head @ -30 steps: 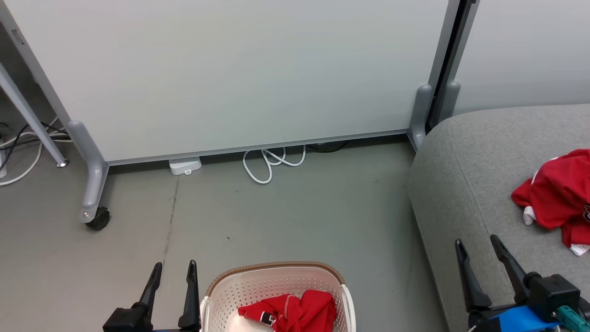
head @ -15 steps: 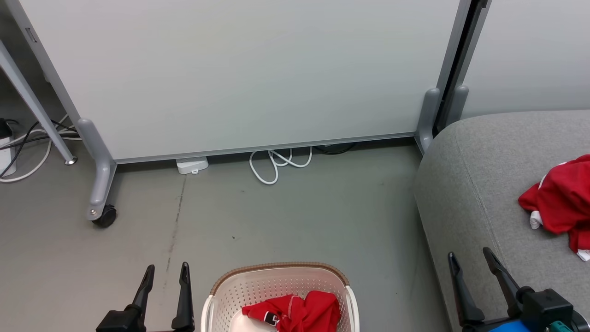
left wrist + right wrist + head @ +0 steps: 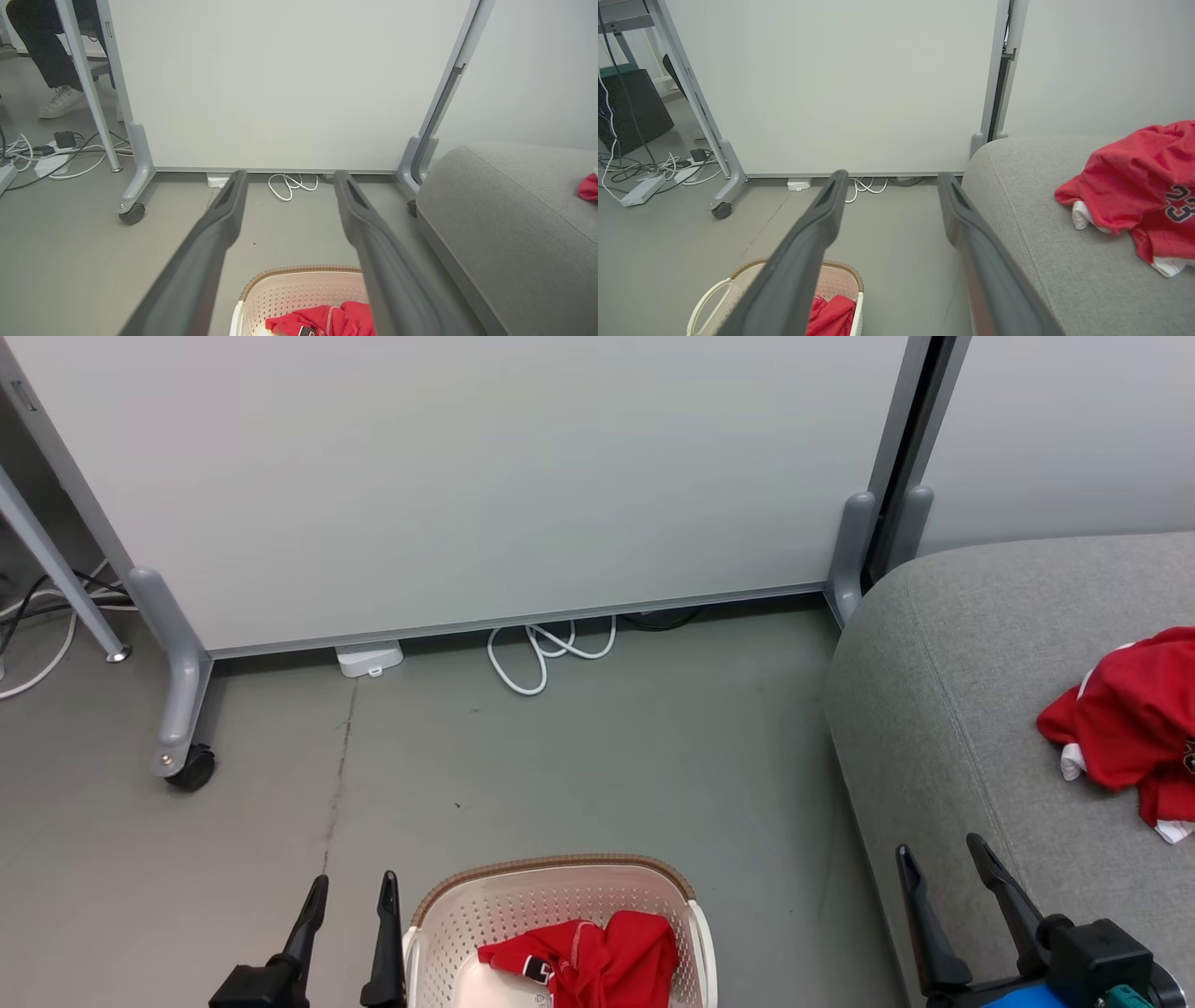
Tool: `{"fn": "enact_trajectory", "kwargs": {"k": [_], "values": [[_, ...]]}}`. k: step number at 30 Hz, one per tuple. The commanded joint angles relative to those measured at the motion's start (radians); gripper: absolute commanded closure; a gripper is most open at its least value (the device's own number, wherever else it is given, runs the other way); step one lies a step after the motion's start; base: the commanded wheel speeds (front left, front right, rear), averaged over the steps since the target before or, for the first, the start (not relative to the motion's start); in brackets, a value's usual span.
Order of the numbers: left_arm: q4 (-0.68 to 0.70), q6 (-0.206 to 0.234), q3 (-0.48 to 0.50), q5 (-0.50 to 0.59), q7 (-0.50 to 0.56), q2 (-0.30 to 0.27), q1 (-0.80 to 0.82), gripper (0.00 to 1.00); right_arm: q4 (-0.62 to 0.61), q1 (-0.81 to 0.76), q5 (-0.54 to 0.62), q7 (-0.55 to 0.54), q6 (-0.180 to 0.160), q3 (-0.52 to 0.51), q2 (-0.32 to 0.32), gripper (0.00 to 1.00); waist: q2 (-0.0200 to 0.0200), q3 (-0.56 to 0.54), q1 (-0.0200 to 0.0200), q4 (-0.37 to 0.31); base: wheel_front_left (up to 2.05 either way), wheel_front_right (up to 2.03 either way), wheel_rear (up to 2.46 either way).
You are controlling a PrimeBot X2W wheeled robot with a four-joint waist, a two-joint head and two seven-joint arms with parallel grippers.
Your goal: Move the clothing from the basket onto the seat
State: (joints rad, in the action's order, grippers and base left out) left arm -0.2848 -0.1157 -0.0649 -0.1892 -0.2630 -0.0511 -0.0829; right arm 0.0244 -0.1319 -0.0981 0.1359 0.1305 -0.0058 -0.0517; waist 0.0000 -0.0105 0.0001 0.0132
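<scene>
One bright red sports garment with white trim and dark numerals (image 3: pixel 1130 719) already lies crumpled on the large light grey upholstered seat (image 3: pixel 934 691), well in from its rounded left edge. The other red garment (image 3: pixel 597 957) is bunched inside the cream-white perforated plastic basket with the brown woven-look rim (image 3: pixel 551 866), which stands on the grey floor (image 3: pixel 560 756) with a strip of floor between it and the seat's left edge. The left pincer (image 3: pixel 353 882) is held released and empty just beside the basket's left rim; the right pincer (image 3: pixel 939 847) is likewise released and empty, over the seat's front left corner. The next step is judged to be a reach into the basket. The cloth is best taken from above at its raised fold, not at a thin hem, and lifted clear of the rim before it is swung across, so that the light basket is not dragged along. A coiled white cable (image 3: pixel 541 653) and a wheeled pale partition panel (image 3: pixel 467 476) lie well apart, beyond the path.
</scene>
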Motion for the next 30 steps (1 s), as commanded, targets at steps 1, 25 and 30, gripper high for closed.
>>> {"fn": "enact_trajectory", "kwargs": {"k": [1, 25, 30], "values": [[-0.005, -0.007, -0.004, -0.005, -0.003, 0.001, 0.001, 0.00, -0.007, -0.001, -0.002, 0.001, 0.001, 0.006, 0.002, 0.00, 0.0000, 0.011, -0.0001, -0.012, 0.00, 0.00, 0.00], [-0.366, -0.017, -0.164, -0.004, -0.003, -0.041, 0.322, 0.00, -0.016, 0.206, -0.059, 0.086, 0.001, 0.099, 0.002, 0.00, 0.0000, 0.445, -0.0001, -0.245, 0.00, 0.00, 0.00], [-0.445, -0.017, -0.198, -0.015, -0.002, -0.067, 0.388, 0.00, -0.003, 0.240, -0.083, 0.105, 0.001, 0.118, 0.002, 0.00, 0.0000, 0.512, -0.0001, -0.284, 0.00, 0.00, 0.00]]}}
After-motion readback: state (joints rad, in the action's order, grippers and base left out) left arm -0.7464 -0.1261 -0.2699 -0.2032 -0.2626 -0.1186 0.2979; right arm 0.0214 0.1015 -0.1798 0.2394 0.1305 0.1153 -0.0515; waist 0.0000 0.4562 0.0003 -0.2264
